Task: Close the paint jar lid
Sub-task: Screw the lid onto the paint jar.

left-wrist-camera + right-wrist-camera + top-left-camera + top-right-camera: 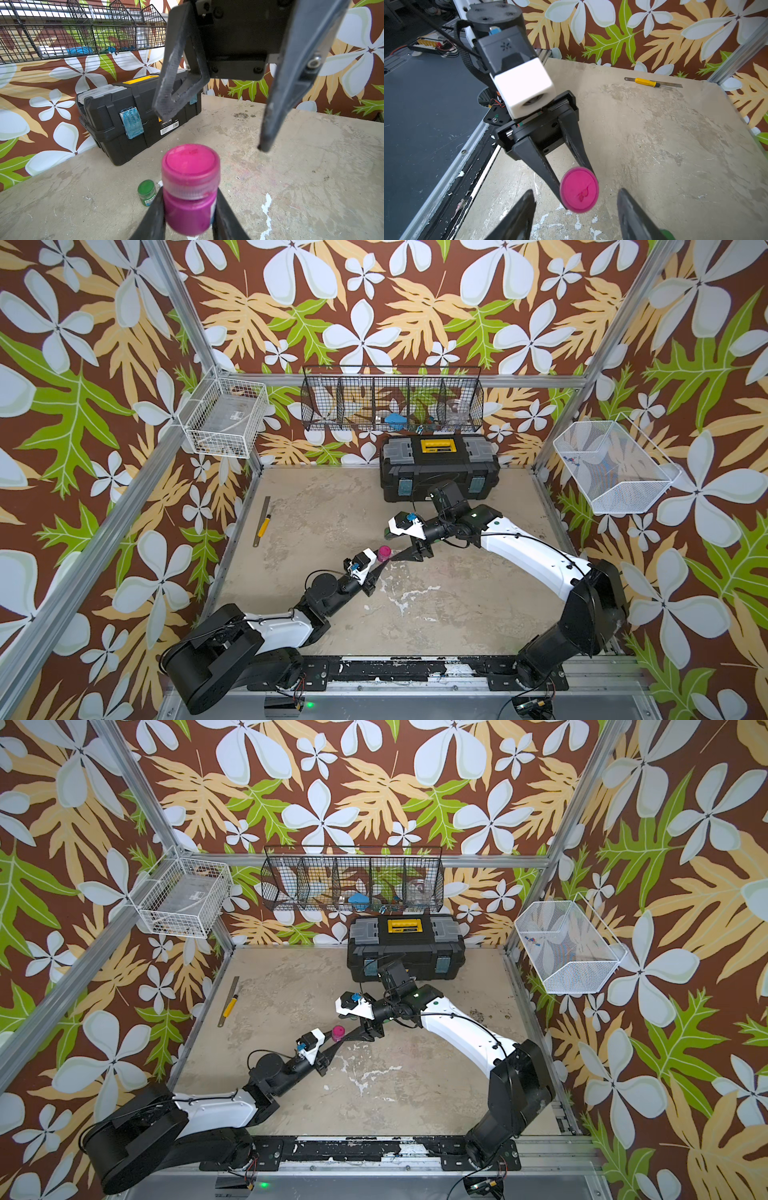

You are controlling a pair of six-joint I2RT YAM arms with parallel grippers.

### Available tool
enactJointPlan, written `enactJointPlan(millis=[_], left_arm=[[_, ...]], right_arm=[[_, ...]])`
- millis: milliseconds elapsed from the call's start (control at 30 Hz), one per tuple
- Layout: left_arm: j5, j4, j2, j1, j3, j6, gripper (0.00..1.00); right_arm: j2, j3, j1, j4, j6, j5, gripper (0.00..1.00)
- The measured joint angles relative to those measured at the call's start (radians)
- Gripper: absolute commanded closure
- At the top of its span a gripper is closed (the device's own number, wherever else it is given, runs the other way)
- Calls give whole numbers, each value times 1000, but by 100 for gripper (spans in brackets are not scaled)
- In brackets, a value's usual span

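Observation:
A pink paint jar [188, 214] is held well above the table, with my left gripper [190, 217] shut on its body. Its pink lid [191, 169] sits on the jar's mouth and shows from above in the right wrist view [579, 190]. Just above the lid hangs my right gripper [576, 209], open, one finger to each side and neither touching it. Both top views show the lid [384, 551] [338, 1031] mid-table between the left gripper [381, 561] and the right gripper [390, 548].
A small green jar [147, 192] stands on the table just beyond the pink one. A black toolbox [438, 468] sits at the back. A ruler and a yellow-handled tool [262, 522] lie at the left edge. Wire baskets [392, 402] hang on the walls.

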Motion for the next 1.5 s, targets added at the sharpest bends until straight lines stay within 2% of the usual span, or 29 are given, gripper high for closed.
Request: enactJointPlan(millis=[433,900,1500], left_arm=[[0,3,5,0,0,0,97],[0,3,5,0,0,0,97],[0,3,5,0,0,0,96]], right_arm=[[54,68,24,-49,-29,79,37],[90,113,30,-123,-55,85,43],[100,122,35,-161,-60,88,68]])
